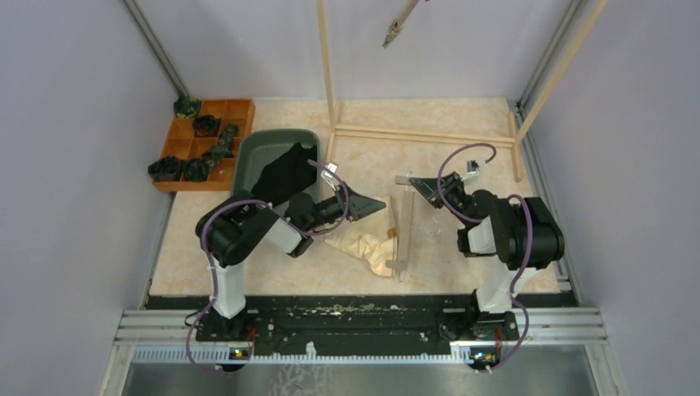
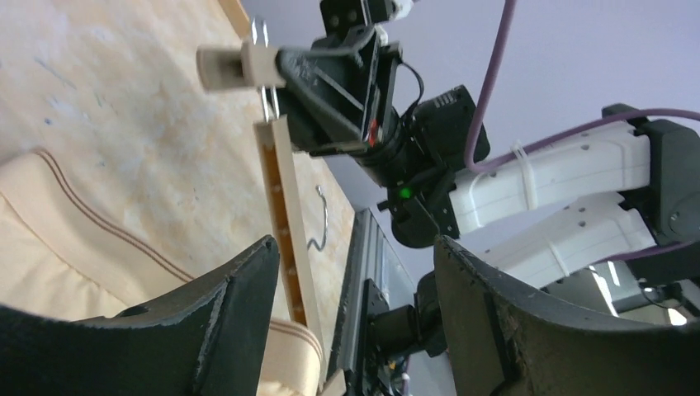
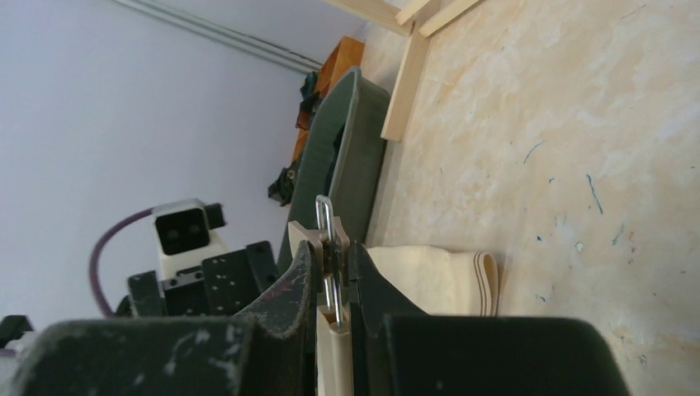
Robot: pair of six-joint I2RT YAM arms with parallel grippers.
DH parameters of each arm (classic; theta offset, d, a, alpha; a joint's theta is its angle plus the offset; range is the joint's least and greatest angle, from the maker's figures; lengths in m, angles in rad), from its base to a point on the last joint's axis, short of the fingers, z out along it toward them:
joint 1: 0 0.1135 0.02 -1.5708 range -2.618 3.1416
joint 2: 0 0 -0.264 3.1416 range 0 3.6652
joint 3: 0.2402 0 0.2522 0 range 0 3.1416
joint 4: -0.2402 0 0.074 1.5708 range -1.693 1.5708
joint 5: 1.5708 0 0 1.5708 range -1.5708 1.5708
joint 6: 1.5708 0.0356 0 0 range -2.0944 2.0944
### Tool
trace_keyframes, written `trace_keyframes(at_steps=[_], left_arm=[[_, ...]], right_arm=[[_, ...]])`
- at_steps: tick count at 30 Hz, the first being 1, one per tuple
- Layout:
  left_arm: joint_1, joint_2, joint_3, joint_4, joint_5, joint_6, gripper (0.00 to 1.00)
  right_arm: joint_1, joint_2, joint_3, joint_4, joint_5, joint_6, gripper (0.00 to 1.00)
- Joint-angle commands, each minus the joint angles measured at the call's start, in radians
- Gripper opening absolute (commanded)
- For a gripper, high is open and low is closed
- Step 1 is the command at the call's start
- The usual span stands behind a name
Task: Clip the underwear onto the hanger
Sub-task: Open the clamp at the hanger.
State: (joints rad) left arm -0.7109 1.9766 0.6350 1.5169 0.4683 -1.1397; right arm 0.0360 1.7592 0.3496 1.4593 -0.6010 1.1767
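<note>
Pale wooden clip hanger (image 1: 404,235) gripped at its clip by right end effector (image 3: 333,257); left end effector (image 2: 355,245) open, empty.
Cream-yellow fabric underwear (image 1: 361,247) lies crumpled on beige surface (image 1: 462,157), touching the hanger bar; black fabric underwear (image 1: 285,172) sits in grey-green plastic bin (image 1: 256,153).

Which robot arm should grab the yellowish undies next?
Left. The left gripper is open with nothing in it, right beside the cream underwear. The right gripper is busy: it is shut on a clip at the far end of the hanger.
</note>
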Motion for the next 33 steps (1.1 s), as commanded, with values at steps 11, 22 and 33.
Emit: trace_keyframes(at_steps=[11,22,33], left_arm=[[-0.002,-0.09,0.067,-0.365,-0.164,0.257,0.74],[-0.033,-0.096,0.282,-0.868,-0.424,0.544,0.73],[-0.033,-0.052,0.372,-1.015,-0.445,0.673,0.59]], right_arm=[[-0.004,-0.335,-0.103,-0.45,0.102,-0.267,0.0],[-0.004,-0.303,-0.138,-0.35,0.063,-0.261,0.0],[-0.004,-0.389,-0.146,-0.436,0.075,-0.303,0.0]])
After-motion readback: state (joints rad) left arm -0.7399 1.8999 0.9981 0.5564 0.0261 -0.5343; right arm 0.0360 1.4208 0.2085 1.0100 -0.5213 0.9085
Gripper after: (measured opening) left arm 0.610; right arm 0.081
